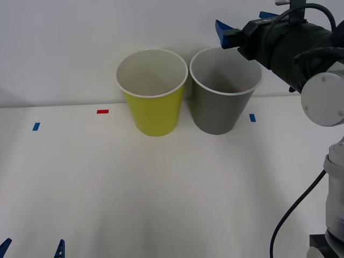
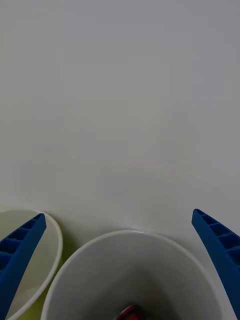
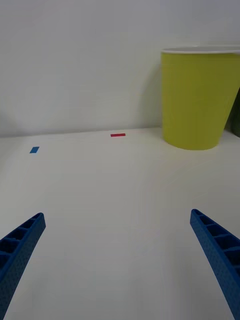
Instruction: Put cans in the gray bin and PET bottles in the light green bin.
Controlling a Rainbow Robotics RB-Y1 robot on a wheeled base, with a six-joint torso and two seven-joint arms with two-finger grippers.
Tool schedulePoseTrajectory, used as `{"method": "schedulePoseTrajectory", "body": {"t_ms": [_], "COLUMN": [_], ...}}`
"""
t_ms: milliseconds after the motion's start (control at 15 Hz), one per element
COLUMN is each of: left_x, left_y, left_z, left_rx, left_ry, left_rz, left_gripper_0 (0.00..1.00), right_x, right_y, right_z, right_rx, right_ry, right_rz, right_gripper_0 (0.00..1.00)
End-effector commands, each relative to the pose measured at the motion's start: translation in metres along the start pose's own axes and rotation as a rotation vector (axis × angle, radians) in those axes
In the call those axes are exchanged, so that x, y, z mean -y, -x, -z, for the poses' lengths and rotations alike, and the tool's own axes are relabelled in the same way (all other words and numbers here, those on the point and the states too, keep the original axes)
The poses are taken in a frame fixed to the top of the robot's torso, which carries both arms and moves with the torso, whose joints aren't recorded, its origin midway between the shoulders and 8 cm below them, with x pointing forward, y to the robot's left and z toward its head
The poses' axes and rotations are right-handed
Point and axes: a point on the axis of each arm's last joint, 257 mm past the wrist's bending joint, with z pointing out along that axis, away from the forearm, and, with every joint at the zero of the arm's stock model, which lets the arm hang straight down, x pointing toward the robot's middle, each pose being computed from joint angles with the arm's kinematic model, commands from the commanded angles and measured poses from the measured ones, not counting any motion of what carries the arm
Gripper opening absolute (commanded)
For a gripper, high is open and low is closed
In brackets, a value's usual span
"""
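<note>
Right gripper [image 1: 250,24] is hovering over the far rim of the gray bin [image 1: 217,115], its blue fingers [image 2: 220,250] spread wide with nothing between them. The can [image 2: 129,313] is lying down inside that bin, just a red sliver at the bottom in the right wrist view. To my eye the drop is done, so the sensible move is to lift straight up and draw back without clipping the white rim, since a nudge could tip the bin into the green bin [image 1: 155,115] standing just beside it. Left gripper [image 1: 32,248] is waiting low at the near table edge, fingers open and empty. Most of the can is cut off, so I cannot tell whether it is upright or on its side, and no bottle is showing.
</note>
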Motion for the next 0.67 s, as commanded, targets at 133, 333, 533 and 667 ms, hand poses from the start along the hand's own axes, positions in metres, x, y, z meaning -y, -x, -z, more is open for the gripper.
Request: {"method": "schedulePoseTrajectory", "body": {"t_ms": [133,333,533,667], "left_x": [0.000,0.000,0.000,0.000], "left_y": [0.000,0.000,0.000,0.000], "left_z": [0.000,0.000,0.000,0.000], "left_rx": [0.000,0.000,0.000,0.000], "left_ry": [0.000,0.000,0.000,0.000], "left_rz": [0.000,0.000,0.000,0.000], "left_gripper_0": [1.00,1.00,1.00,1.00], "right_x": [-0.017,-0.020,-0.001,0.006], "right_y": [-0.015,-0.039,-0.085,-0.101], "right_z": [0.060,0.105,0.127,0.137], "right_rx": [-0.014,-0.058,-0.164,-0.169], "right_ry": [0.022,0.013,-0.043,-0.063], "right_rz": [-0.037,-0.068,-0.088,-0.113], "right_gripper_0": [1.00,1.00,1.00,1.00]}}
